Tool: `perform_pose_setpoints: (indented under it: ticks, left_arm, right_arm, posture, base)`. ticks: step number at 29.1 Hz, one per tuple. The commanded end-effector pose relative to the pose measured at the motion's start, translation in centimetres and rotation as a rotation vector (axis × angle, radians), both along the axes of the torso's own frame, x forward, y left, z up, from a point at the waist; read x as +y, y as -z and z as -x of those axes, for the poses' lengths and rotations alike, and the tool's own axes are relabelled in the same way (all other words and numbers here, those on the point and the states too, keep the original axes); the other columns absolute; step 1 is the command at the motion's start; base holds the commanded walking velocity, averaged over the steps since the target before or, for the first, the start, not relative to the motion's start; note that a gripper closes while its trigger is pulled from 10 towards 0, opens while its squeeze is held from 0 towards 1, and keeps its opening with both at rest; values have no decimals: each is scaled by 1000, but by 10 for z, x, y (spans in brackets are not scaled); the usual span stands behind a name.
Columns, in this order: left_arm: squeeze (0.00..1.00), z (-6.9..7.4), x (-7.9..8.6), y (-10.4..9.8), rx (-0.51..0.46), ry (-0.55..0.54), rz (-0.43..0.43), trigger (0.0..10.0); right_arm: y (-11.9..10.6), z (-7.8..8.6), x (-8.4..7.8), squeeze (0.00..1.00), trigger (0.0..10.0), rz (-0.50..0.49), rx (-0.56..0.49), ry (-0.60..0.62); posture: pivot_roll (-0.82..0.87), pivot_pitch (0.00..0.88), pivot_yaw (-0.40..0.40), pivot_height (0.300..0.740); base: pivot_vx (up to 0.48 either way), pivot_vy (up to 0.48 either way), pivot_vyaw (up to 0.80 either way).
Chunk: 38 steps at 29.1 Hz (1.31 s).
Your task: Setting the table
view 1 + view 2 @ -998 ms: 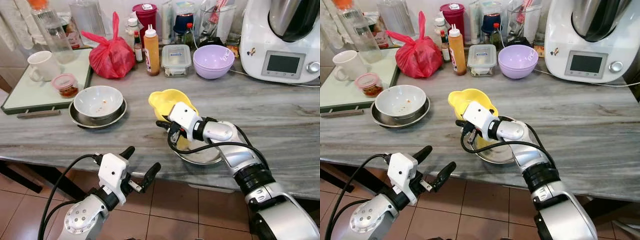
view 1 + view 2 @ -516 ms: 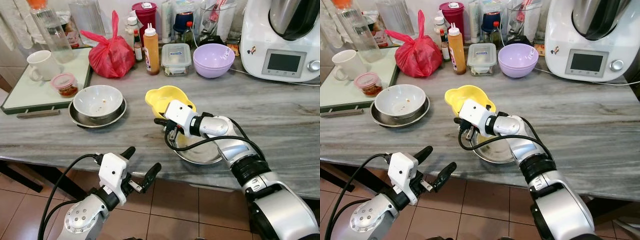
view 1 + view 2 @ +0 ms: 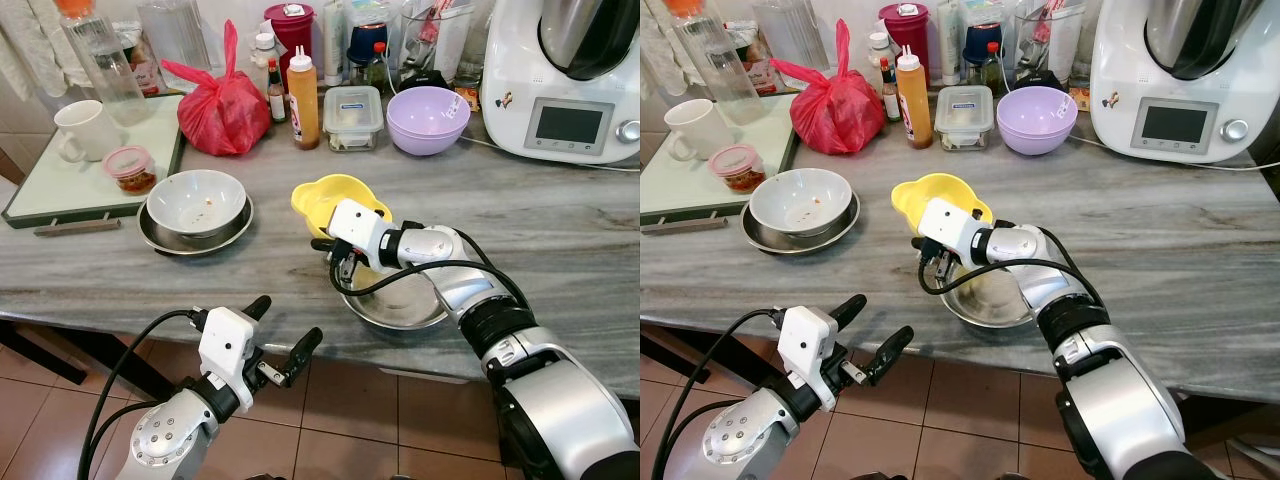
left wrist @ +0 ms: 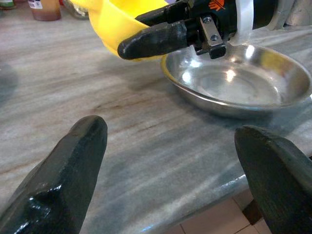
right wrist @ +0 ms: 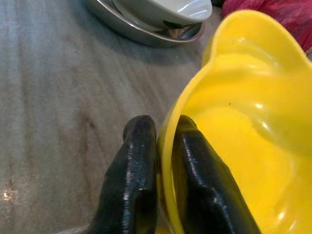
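I am pinching my right gripper (image 5: 163, 195) on the yellow bowl (image 3: 335, 198)'s thin rim with 2 fingers; it looks light, stiff, slick plastic.

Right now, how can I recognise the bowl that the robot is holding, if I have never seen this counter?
Find the grey marble counter and, near its front edge, the shiny steel dish. Just above the dish, the right pincer pinches the rim of the yellow bowl, one finger inside and one outside. It is the only yellow bowl, with a wavy rim, unlike the purple bowl and the white bowl.
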<state>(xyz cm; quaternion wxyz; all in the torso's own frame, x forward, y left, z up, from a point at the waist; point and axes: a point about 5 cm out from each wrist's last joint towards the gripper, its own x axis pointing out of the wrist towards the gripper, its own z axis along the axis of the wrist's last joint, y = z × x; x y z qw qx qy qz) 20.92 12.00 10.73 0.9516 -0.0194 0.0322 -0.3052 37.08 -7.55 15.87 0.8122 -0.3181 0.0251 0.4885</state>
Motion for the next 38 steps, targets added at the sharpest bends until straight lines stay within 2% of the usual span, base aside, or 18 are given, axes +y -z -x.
perform_pose_setpoints:
  ticks: [1, 18, 30, 33, 36, 38]
  left_arm:
    - [0, 0, 1, 2, 15, -5, -5, 10000]
    - [0, -2, 1, 2, 14, -9, -10, 10000]
    - [0, -2, 2, 0, 7, -12, -18, 10000]
    - [0, -3, 3, 0, 2, -11, -22, 10000]
    - [0, -3, 4, -1, 0, -7, -22, 10000]
    - [0, -3, 4, -2, -5, 2, -13, 10000]
  right_arm:
    - [-3, -1, 2, 1000, 10000, 12, 1, -16]
    - [-9, -6, 1, 1000, 10000, 2, -43, 9]
    - [-50, -10, 2, 1000, 10000, -189, -199, 36]
    - [-62, -9, -7, 1000, 10000, -274, -261, 88]
    - [-63, -7, -13, 1000, 10000, -308, -272, 117]
    - [-60, -4, -23, 1000, 10000, -336, -271, 164]
  posture:
    - [-41, 111, 68, 740]
    - [-42, 110, 73, 740]
    - [-40, 106, 76, 740]
    - [-42, 104, 77, 740]
    - [-43, 102, 77, 740]
    - [-43, 102, 77, 740]
  base:
    - [0, 0, 0]
    - [0, 0, 0]
    - [0, 0, 0]
    - [0, 0, 0]
    - [0, 0, 0]
    - [0, 0, 0]
